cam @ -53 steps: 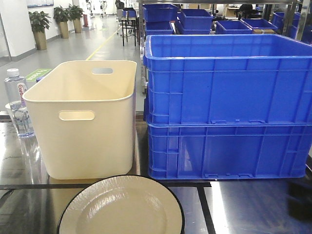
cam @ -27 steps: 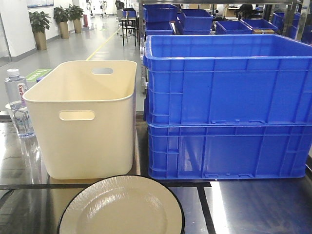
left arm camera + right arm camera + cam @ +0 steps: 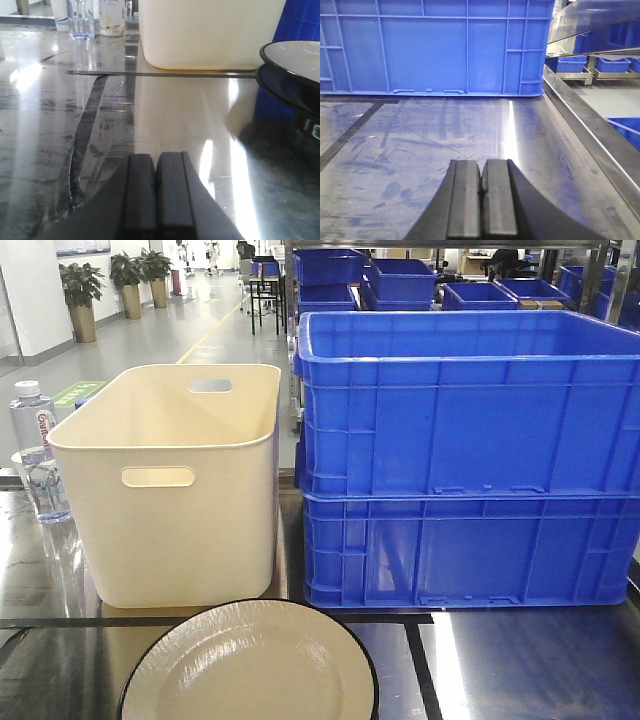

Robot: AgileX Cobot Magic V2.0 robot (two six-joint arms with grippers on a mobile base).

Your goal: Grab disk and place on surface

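1. My left claw [image 3: 155, 192] hangs low over the table [image 3: 180, 125], its two black fingers pressed together with nothing between them.
2. My right claw [image 3: 482, 200] also sits low over the table, on the blue-lit side, fingers pressed together and empty.
3. The disk [image 3: 250, 665], a cream plate with a thin black rim, is at the near edge of the front view, just in front of the tub [image 3: 170, 490]. In the left wrist view the disk [image 3: 295, 60] appears at the right edge, ahead of the claw and well apart from it. Its rim there stands clear above its dark reflection; what bears it I cannot tell.
4. The table is dark and glossy, crossed by thin black lines [image 3: 420, 670]; one line runs along the foot of the tub.
5. The cream tub stands upright, open on top, with a slot handle in its near wall.
6. Two blue crates [image 3: 465, 455], stacked, stand just beside the tub on its right.
7. A water bottle [image 3: 35, 450] stands left of the tub.
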